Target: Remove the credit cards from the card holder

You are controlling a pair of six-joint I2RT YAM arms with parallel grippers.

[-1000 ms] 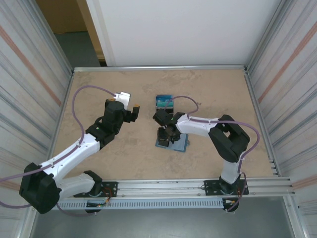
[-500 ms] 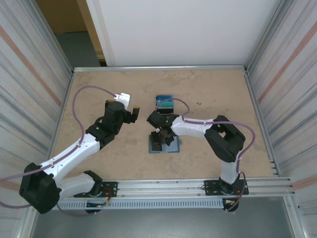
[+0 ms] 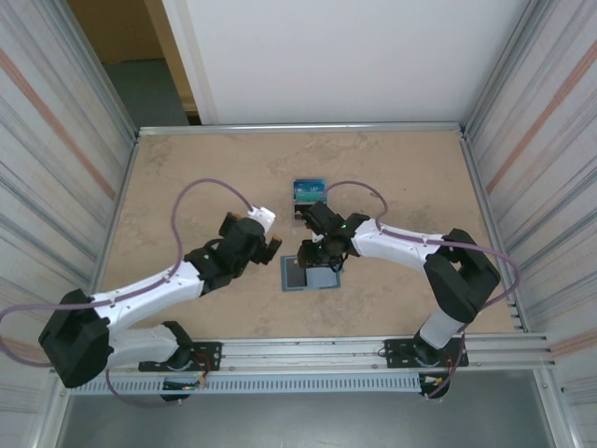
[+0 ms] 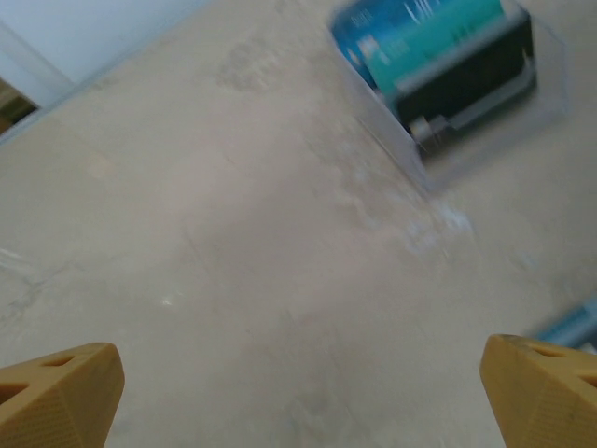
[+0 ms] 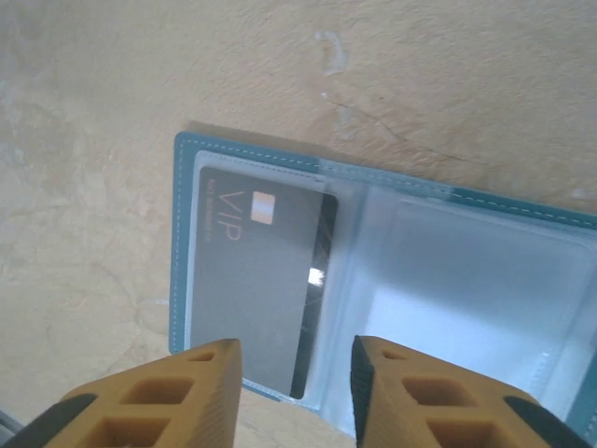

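Wallet (image 5: 466, 289) lies open and flat on the surface (image 5: 93, 112), near the middle, a bit toward the arm bases in the top view. It has a teal outer edge with a pale stitched seam, rounded corners, and glossy clear plastic pockets inside that catch glare. The left pocket holds one card (image 5: 247, 289): thin, rectangular, dark grey matte face, pale "VIP" lettering and a small chip patch near the top. The right pocket looks bare, just cloudy plastic.

Right tool (image 5: 297, 392) hangs at a tilt over the wallet with its tips above the lower end of the card. Its fingers (image 5: 159, 406) are tan ribbed plastic blocks with square cut-outs, set to a narrow gap. Nothing is visibly clamped between them, and whether they touch the card or pocket cannot be told.

Left tool (image 4: 300, 397) is spread wide and holds nothing. Its fingers (image 4: 56, 392) are tan wedge tips at the two bottom corners of its wrist view, with bare surface between them. In the top view it sits just left of the wallet, apart from it.

Surface is beige, mottled like stone, matte, with faint scuffs.

Small stand (image 3: 310, 192) sits farther back, beyond the right tool. It has a dark base, a blue and teal top and a clear shell around it, blurred in the left wrist view.
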